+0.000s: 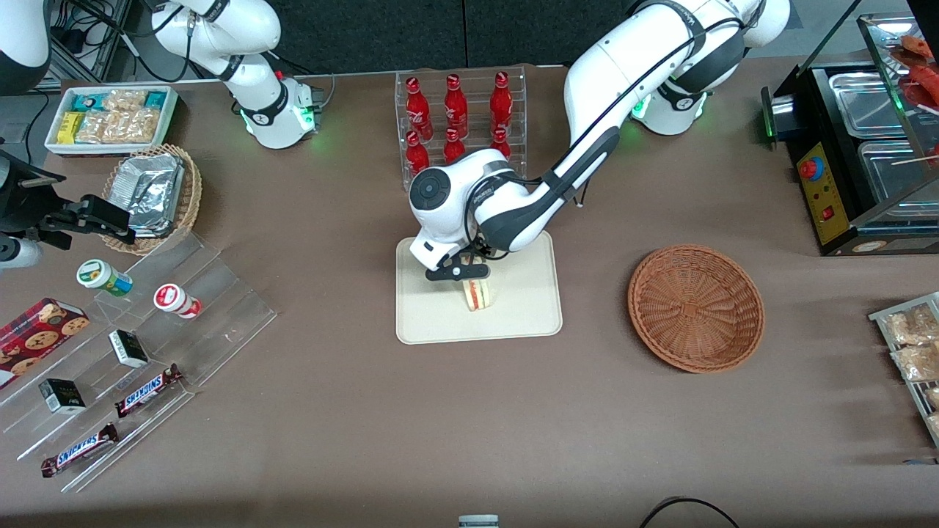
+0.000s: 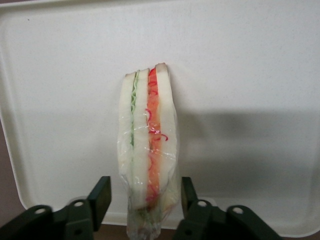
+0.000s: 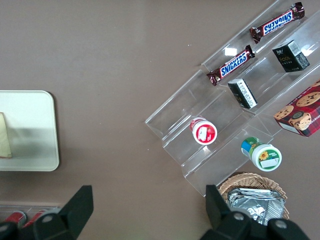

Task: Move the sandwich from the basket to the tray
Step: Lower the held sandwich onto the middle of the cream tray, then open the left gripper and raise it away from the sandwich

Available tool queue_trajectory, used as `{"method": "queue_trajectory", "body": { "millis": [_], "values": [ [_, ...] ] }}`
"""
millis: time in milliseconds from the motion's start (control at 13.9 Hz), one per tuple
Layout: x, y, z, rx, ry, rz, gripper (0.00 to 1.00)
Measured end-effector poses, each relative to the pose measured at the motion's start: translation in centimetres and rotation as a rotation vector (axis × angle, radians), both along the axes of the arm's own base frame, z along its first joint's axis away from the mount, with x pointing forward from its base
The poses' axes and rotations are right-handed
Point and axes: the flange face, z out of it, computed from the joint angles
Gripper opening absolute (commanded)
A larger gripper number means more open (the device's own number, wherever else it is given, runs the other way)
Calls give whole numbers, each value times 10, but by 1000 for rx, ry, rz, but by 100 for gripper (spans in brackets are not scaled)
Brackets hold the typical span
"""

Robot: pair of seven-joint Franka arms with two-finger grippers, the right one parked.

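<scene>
My arm bent low over the tray [image 1: 528,308], wrist pointing down, my claw [image 2: 142,200] released with fingers [image 2: 100,196] apart on either side of the sandwich [image 2: 147,150], sandwich standing on the tray, basket [image 1: 695,308] well apart on the desk [image 1: 352,411]

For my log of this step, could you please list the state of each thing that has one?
sandwich: wrapped, standing on edge on the tray, between the jaws
tray: holds only the sandwich
basket: empty, upright
gripper: over the tray, jaws open, either side of the sandwich
</scene>
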Motion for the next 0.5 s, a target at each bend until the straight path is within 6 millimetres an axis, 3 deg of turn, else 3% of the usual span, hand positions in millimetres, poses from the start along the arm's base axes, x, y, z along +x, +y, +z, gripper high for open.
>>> {"method": "queue_trajectory", "body": {
  "millis": [144,288,504],
  "values": [
    [5,3,13,2,0,15,100],
    [11,8,42,-5,18,52,100],
    [31,45,123,-10,37,144,100]
  ]
}}
